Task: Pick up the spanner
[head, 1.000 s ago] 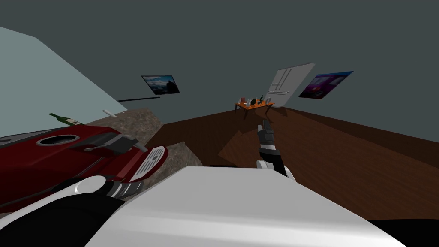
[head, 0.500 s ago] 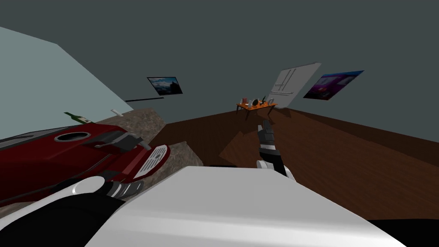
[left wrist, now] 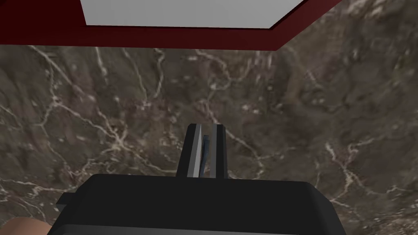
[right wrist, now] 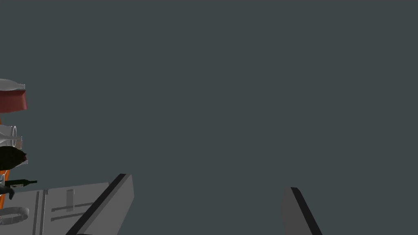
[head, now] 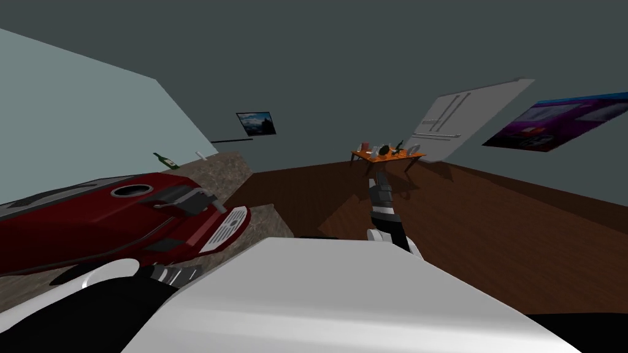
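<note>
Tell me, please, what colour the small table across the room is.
The table is orange, clearest in the head view.

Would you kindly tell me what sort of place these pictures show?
Probably a room in a home, perhaps a kitchen: a marbled counter bearing a red appliance, a framed picture on the wall.

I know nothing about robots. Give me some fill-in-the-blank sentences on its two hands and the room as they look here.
1. The left gripper is ___ on a thin dark spanner.
2. The right gripper, holding nothing, is ___.
3. The appliance on the marbled counter is dark ___.
4. The small far table is coloured ___.
Missing words: shut; open; red; orange.
</note>
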`<state>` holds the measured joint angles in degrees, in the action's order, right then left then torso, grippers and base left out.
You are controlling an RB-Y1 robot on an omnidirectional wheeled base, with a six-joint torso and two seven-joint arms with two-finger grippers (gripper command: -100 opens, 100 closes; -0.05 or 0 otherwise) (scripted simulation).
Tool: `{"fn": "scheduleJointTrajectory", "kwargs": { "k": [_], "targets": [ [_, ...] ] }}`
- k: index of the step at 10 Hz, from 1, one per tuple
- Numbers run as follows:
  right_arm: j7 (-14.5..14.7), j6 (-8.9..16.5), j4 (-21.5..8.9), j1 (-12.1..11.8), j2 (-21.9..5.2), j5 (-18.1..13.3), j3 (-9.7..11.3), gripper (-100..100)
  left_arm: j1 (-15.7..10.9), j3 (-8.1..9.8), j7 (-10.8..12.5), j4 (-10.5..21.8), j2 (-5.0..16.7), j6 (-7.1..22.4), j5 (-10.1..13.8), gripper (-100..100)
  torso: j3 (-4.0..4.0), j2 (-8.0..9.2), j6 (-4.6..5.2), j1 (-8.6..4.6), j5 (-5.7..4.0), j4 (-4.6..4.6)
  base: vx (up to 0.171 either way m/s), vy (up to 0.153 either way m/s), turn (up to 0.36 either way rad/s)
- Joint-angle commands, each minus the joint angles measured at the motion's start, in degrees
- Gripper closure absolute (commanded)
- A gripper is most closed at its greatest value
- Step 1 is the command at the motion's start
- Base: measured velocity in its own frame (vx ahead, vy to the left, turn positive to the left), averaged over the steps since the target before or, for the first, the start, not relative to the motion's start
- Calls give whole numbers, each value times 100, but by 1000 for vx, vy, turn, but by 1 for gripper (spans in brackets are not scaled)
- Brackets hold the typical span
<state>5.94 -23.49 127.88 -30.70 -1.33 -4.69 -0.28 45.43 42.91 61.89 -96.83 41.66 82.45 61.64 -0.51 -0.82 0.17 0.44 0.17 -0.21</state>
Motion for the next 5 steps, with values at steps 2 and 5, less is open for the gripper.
{"fn": "scheduleJointTrajectory", "kwargs": {
  "k": [2, 5],
  "targets": [
    [0, 0, 0, 0, 0, 0, 0, 0, 266, 59, -288, -317, -68, 16, 132, 100, 1, 3, 2, 1, 0, 1, 178, 21, 235],
    [0, 0, 0, 3, 0, 0, 1, 0, 316, 72, -352, -359, -78, 18, 158, 0, 18, 34, 9, -1, 2, 7, 87, -3, 112]
  ]
}}
